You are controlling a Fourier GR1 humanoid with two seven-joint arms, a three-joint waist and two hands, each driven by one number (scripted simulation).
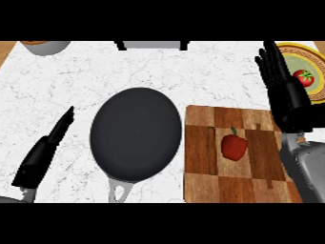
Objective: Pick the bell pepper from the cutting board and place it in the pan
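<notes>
While the red bell pepper (234,146) lies on the wooden cutting board (201,164), just right of the dark pan (136,134), the right hand (286,88) hovers beyond it, fingers straight and slightly spread; the left hand (46,147) seems straight-fingered, seen edge-on.

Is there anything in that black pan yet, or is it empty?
Empty. The pan shows only its bare dark inside, and the bell pepper lies on the cutting board beside it, with neither hand touching it.
</notes>
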